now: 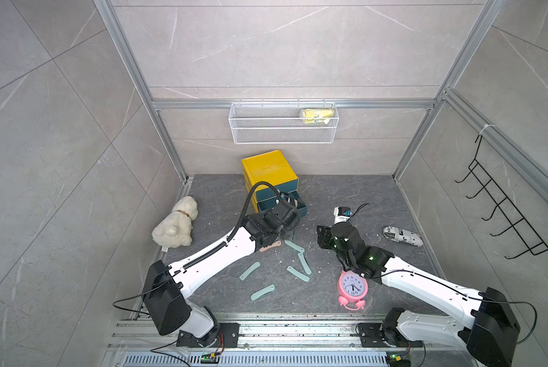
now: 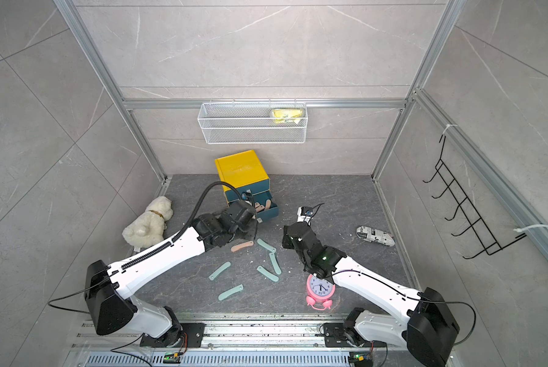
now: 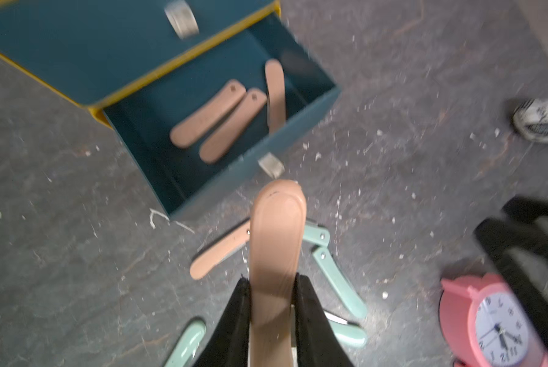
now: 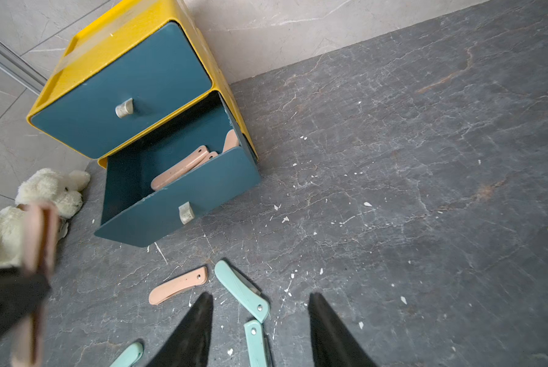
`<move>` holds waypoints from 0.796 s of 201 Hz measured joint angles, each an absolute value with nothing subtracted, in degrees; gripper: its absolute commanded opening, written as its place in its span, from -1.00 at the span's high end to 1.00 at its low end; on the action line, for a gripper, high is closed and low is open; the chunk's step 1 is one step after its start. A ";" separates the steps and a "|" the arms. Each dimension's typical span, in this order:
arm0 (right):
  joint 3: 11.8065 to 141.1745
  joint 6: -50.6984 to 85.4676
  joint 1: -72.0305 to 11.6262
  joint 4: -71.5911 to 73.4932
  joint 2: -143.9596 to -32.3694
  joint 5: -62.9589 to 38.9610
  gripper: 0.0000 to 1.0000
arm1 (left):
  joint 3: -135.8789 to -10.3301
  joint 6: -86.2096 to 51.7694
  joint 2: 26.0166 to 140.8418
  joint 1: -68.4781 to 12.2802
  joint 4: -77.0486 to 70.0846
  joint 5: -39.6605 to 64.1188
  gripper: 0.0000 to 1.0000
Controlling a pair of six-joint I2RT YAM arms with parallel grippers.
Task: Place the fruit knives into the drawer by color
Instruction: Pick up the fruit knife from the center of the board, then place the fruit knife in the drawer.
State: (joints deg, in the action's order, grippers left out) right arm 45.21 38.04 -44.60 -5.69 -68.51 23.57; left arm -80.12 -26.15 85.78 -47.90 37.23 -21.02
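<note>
Left tool (image 3: 273,281), clamped around the middle of a salmon-pink flat plastic fruit knife (image 3: 277,228), hovers just before the boxy yellow cabinet (image 1: 267,165), whose dark-teal bottom drawer (image 4: 158,216) stands open with three like knives (image 3: 207,114) inside. Right tool (image 4: 260,297) gapes empty. Risk: held by its middle, the knife may pivot or catch the drawer front and fall outside. Grey tiled walls (image 1: 266,47); dark veined stone tabletop (image 1: 345,197), carrying mint-teal knives (image 1: 249,270), strewn with white chips (image 4: 285,219).

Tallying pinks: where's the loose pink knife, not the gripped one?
In a top view, the loose pink knife lies flat just in front of the open drawer, beside the left end effector, hole end close to a teal knife.
</note>
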 measured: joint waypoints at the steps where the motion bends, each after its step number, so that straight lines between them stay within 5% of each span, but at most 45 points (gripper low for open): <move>1: 45.21 38.04 -44.60 -5.69 -68.55 23.57 -0.02 | -80.29 -26.06 85.80 -47.77 37.17 -21.02 0.68; 88: 45.21 39.51 -44.60 -5.32 -69.56 22.17 -0.02 | -91.44 -16.21 104.88 -38.30 31.27 -22.90 0.62; 160: 45.21 40.34 -44.93 -3.81 -70.06 18.74 -0.10 | -91.70 -15.99 106.39 -37.50 31.66 -21.71 -0.24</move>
State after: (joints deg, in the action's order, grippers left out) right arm 45.21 40.34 -44.93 -3.81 -70.06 18.74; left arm -91.70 -15.99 106.39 -37.50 31.66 -21.71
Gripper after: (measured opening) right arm 0.547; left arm 0.587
